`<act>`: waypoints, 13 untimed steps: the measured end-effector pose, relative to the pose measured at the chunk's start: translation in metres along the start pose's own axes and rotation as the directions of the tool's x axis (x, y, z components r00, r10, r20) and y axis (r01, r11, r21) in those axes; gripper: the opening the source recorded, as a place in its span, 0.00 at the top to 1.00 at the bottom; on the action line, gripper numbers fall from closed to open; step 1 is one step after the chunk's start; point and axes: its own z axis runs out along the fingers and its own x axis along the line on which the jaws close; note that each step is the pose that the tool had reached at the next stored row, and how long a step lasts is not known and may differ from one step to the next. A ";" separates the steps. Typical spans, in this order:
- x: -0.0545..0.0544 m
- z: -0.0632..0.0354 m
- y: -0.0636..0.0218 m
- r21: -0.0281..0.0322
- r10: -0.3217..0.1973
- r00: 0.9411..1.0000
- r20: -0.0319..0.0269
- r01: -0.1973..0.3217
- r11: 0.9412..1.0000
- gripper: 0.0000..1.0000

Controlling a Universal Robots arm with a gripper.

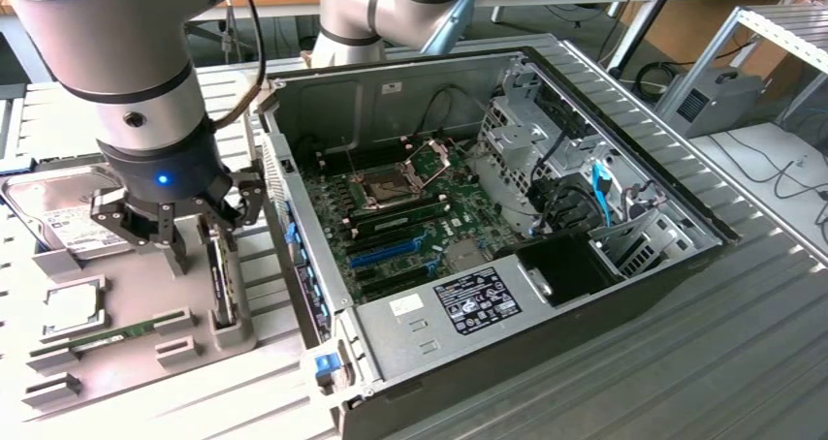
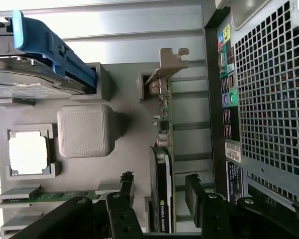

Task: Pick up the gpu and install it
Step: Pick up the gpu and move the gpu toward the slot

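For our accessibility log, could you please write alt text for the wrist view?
The open gripper frames the graphics card, which stands on edge in a grey holder, without touching it. A hard drive, a processor chip and a memory stick share the holder; the computer case stands beside it.

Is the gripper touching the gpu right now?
Apart. In the wrist view the open gripper straddles the gpu, and a gap shows between its fingers and the card on both sides.
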 end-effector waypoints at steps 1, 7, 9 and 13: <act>-0.008 0.0004 0.0005 0.000 0.000 1.000 0.000 0.000 1.000 0.46; -0.008 0.0080 0.0002 0.000 0.000 1.000 0.000 0.000 1.000 0.46; -0.008 0.0208 -0.0004 0.000 0.000 1.000 0.000 0.000 1.000 0.46; -0.005 0.0217 -0.0010 0.000 0.000 1.000 0.000 0.000 1.000 0.46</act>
